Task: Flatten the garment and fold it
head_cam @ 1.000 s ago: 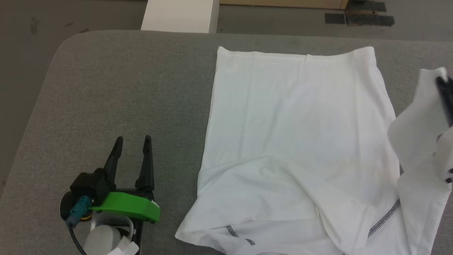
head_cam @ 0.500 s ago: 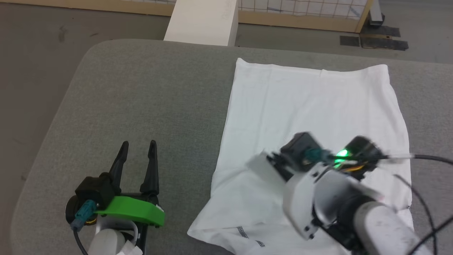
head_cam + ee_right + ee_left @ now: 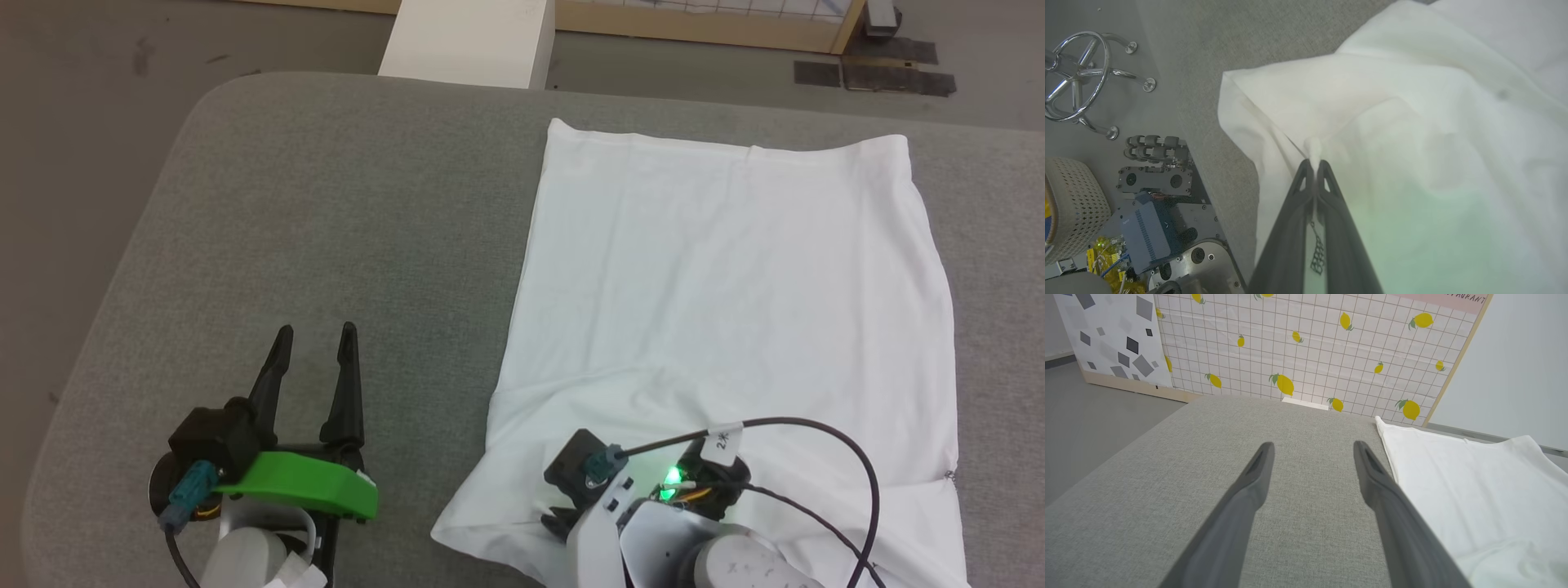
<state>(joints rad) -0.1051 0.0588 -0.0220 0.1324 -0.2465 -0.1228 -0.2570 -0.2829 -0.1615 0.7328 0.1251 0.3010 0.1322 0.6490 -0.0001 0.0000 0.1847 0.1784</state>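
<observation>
garment (image 3: pixel 727 278) is spread on the table's (image 3: pixel 326 204) right half | near-left fold is clamped by right gripper (image 3: pixel 1314 165) (only a thin pinch) | left gripper (image 3: pixel 314 331) is parted, empty | fold should be drawn low and taut

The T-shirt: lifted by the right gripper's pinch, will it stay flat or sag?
Likely sags: the T-shirt bunches into a tuft where the right gripper pinches it. Probably light: it looks thin. Pushed, it would likely wrinkle.
</observation>
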